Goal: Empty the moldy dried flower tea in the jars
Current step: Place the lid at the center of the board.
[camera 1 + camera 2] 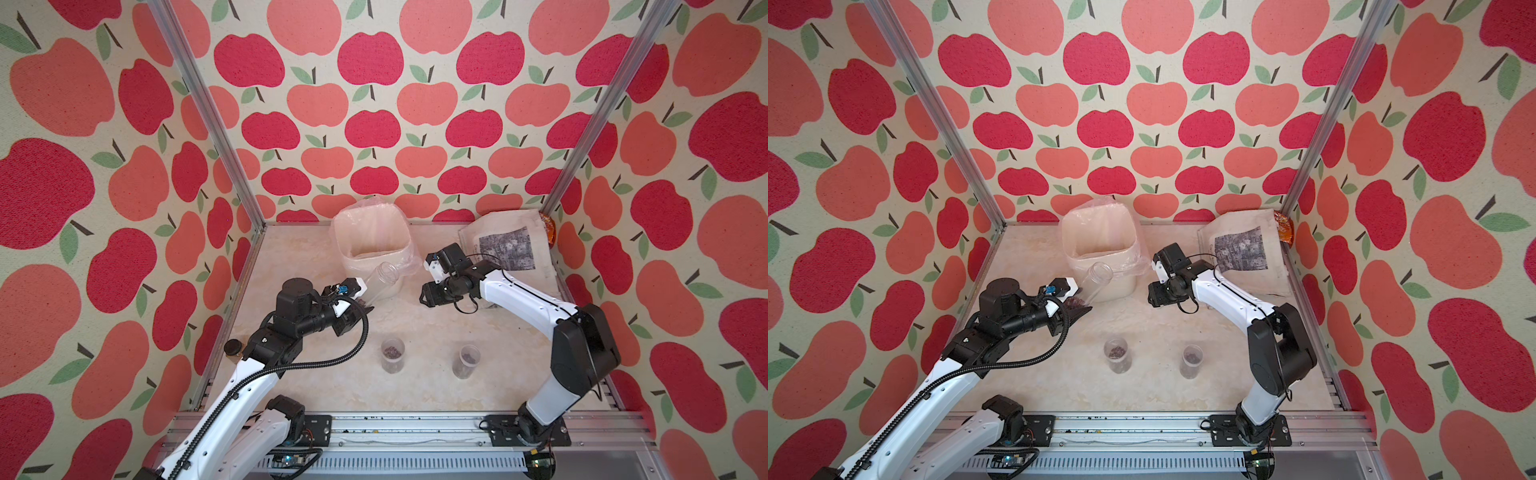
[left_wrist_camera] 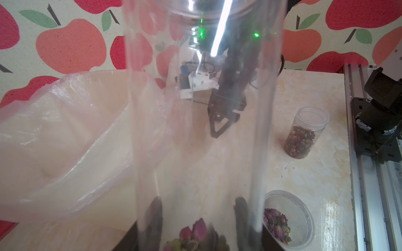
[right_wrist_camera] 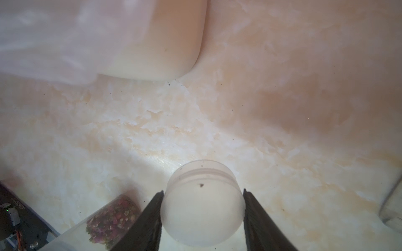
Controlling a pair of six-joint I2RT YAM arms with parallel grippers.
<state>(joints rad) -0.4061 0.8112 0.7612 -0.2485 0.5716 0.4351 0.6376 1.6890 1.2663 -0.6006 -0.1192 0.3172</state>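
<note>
My left pincer (image 1: pixel 365 305) is clamped tight on the base of an open jar (image 1: pixel 380 281), which tilts with its mouth raised toward the lined bin (image 1: pixel 365 232) just beyond it. The dried flower tea (image 2: pixel 193 230) lies bunched at the jar's bottom, deep in my grip. My right pincer (image 3: pixel 202 191), across from the left one, grips a round lid (image 3: pixel 202 208) by its sides above the table (image 1: pixel 415 324). A second jar (image 1: pixel 392 354) and a third jar (image 1: pixel 468 359), both with tea inside, stand upright nearer to me than my pincers.

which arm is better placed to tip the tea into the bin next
Left. The left gripper is shut on the open jar, whose mouth is tilted toward the bin, with tea at its base. The right gripper is occupied, shut on the lid.
</note>
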